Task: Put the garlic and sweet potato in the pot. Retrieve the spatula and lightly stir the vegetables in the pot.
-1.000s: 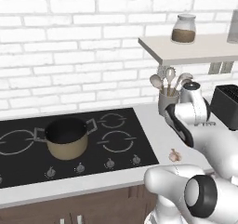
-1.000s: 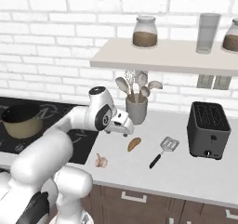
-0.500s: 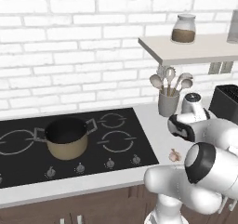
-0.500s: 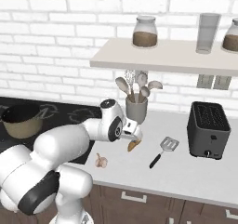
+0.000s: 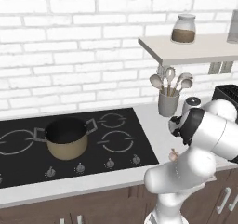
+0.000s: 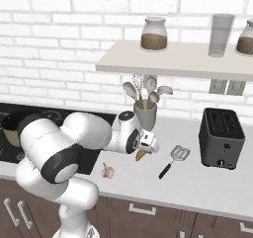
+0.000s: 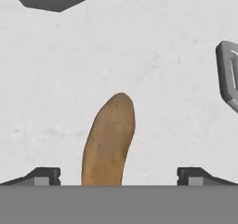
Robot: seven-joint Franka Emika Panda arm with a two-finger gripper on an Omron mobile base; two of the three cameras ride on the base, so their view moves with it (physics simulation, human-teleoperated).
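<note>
- The pot [image 5: 67, 137] sits on the hob's middle burner, dark inside.
- The garlic [image 6: 107, 171] lies on the counter's front.
- The gripper [image 7: 118, 177] (fingers spread wide) hangs over the sweet potato [image 7: 109, 139].
- The spatula [image 6: 174, 160] lies just right.

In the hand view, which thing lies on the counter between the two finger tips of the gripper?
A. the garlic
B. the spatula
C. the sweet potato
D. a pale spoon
C: the hand view shows the long brownish sweet potato lying on the pale counter between the wide-open finger tips of the gripper, while the spatula lies off at the edge of that view.
</note>
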